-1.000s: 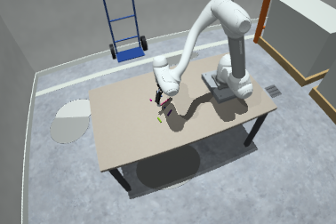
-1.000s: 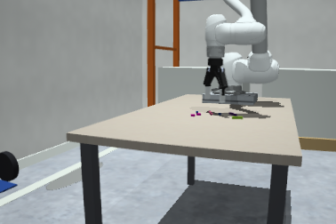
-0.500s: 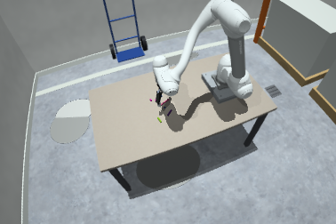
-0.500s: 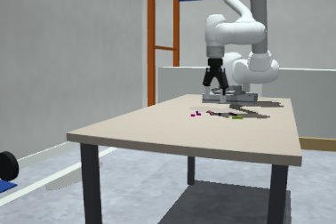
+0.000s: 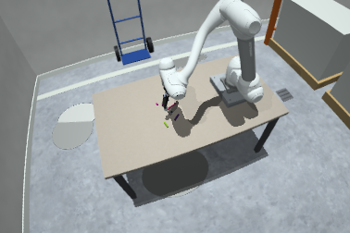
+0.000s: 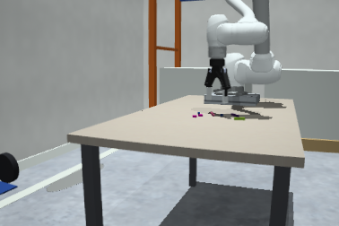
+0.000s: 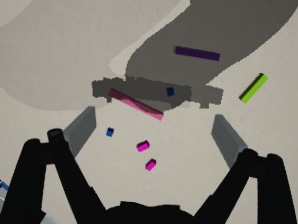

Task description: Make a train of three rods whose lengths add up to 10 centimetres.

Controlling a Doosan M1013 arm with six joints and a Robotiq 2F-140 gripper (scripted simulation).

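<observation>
Beige table [image 5: 139, 155], small coloured rods, pincer [image 7: 149, 125] above (wide open, holding nothing)

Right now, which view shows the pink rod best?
Wrist view: the pink rod lies diagonal below the open end effector, full length visible, partly in shadow. Top view shows only a thin sliver by the fingers. Exterior view: too small to pick out among the rods.

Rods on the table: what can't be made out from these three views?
- Top view: rods too small to count; some lie under the gripper.
- Exterior view: rods foreshortened specks; lengths unreadable.
- Wrist view: pink rod and a blue rod dimmed by shadow.
</observation>
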